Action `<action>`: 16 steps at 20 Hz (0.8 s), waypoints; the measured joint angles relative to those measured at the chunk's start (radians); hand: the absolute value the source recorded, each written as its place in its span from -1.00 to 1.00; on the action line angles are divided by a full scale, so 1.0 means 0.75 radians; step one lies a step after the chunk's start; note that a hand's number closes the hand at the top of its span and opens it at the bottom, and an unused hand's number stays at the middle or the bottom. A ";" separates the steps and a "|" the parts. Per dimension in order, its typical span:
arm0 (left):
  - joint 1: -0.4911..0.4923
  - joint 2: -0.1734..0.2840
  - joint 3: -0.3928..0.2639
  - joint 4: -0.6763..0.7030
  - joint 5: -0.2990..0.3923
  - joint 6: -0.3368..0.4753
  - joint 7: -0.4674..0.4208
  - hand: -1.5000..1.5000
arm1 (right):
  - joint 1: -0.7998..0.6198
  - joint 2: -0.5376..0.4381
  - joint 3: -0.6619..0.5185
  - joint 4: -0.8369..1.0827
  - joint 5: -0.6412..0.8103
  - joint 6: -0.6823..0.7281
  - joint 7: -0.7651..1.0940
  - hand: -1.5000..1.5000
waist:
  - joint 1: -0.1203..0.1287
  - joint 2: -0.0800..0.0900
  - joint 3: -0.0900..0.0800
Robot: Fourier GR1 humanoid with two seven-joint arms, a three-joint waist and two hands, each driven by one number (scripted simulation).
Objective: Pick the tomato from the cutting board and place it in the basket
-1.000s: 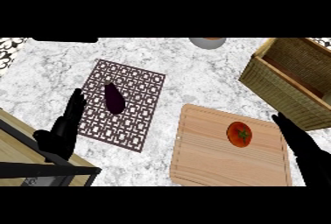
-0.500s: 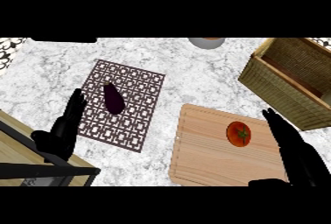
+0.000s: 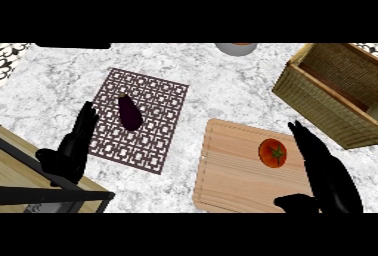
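A red tomato [image 3: 272, 153] is sitting on the wooden cutting board [image 3: 236, 175] at about four o'clock on the marble counter [image 3: 221, 90], toward the board's upper right part, stem end up. Just beside it, at the tomato's three o'clock, the robot's right hand [image 3: 325, 172] is lying over the board's right edge with its fingers straight and apart, tips pointing to twelve o'clock and the thumb showing low at six o'clock; nothing is in it, and it is not touching the fruit. The wicker basket [image 3: 325, 107], open and tilted in view, is standing at two o'clock, apart from the board and near the fingertips.

At nine o'clock the left hand [image 3: 72, 150] is resting open beside a patterned mat [image 3: 159, 95], on which a dark eggplant [image 3: 130, 113] is lying. A grey bowl [image 3: 236, 48] is peeking in at twelve o'clock, and a wooden frame with black rails [image 3: 37, 187] is filling the corner at seven o'clock.

By the look of it, the reach is the step in hand and the grasp is not yet made. The next move is likely calling for the right hand to slide toward nine o'clock, bring the fingers and thumb around the tomato, close on it, then lift and carry it toward two o'clock over the basket's near wall.
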 measured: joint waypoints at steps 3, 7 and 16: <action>0.000 0.000 0.001 -0.001 -0.002 -0.004 -0.008 0.00 | -0.022 0.020 -0.007 0.072 -0.002 0.009 -0.026 -1.00 | 0.001 0.000 0.000; 0.000 0.000 -0.001 0.001 -0.001 0.008 -0.003 0.00 | -0.036 0.048 -0.004 0.129 -0.002 0.021 -0.049 -1.00 | -0.001 0.000 0.001; 0.005 0.000 0.001 -0.007 -0.005 0.014 -0.001 0.00 | -0.048 0.109 -0.003 0.245 0.006 0.011 -0.124 -1.00 | -0.002 0.000 -0.001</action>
